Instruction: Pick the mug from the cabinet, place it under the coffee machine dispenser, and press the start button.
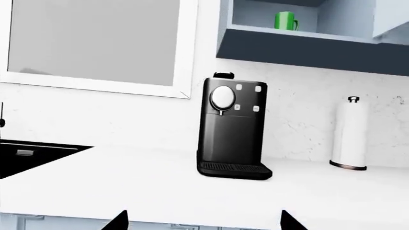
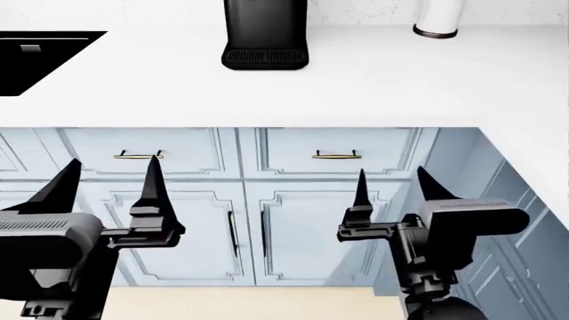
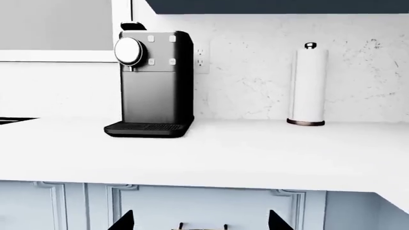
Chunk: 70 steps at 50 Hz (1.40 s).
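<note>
mug [image 1: 285,20]: glossy green cylinder, upright on the cabinet shelf [image 1: 300,34], handle sideways
dispenser [image 1: 222,97]: shiny oval dome, facing outward
left gripper [image 2: 111,175]: jaws apart, empty
right gripper [image 2: 390,185]: jaws apart, empty

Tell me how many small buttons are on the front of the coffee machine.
4. On the coffee machine, two sit along the top edge, button and button, and two lower, button and button, all beside the dispenser. None seem hidden.
</note>
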### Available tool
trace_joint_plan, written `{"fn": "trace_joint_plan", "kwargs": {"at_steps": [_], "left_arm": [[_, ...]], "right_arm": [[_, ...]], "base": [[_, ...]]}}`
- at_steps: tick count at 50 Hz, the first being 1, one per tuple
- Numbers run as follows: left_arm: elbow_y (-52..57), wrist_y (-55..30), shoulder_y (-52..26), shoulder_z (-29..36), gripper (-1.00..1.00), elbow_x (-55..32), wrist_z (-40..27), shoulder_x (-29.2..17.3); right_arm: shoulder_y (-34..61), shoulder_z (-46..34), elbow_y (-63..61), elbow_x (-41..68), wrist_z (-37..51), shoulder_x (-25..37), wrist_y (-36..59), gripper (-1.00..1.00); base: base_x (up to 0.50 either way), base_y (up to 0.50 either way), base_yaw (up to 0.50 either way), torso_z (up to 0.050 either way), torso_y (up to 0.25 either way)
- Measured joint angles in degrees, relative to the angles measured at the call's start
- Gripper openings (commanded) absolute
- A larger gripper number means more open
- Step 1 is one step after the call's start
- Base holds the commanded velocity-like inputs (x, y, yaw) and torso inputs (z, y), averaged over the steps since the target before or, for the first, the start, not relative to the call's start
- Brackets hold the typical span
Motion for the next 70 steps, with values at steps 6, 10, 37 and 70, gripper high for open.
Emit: {"fn": "trace_joint_plan", "kwargs": {"at_steps": [6, 10, 37, 70], "left_arm": [[2.8, -2.3, -1.6, -2.0, 1.00, -3.3, -1.0, -0.9], [3.9, -3.4, -2.5, -2.9, 1.00, -5.0, -1.6, -1.5], [6.0, -8.1, -10.5, -6.5, 1.00, -13.9, -6.1, -6.3], [-4.2, -16.2, -31.7, -2.7, 1.00, -21.1, -11.9, -10.7]], "right_arm": [[2.2, 0.2, -1.9, 1.0, 0.1, 0.8, 2.8, 1.00], [3.4, 0.6, -3.2, 1.7, 0.0, 1.3, 4.7, 1.00], [13.1, 1.5, -7.8, 6.1, 0.6, 3.8, 16.6, 1.00], [32.4, 3.3, -0.6, 10.2, 2.3, 3.7, 30.3, 1.00]], "base": [[0.00, 0.00, 0.00, 0.048, 0.029], [0.00, 0.00, 0.00, 0.047, 0.029], [0.00, 0.00, 0.00, 0.048, 0.059], [0.00, 0.14, 0.00, 0.029, 0.050]]}}
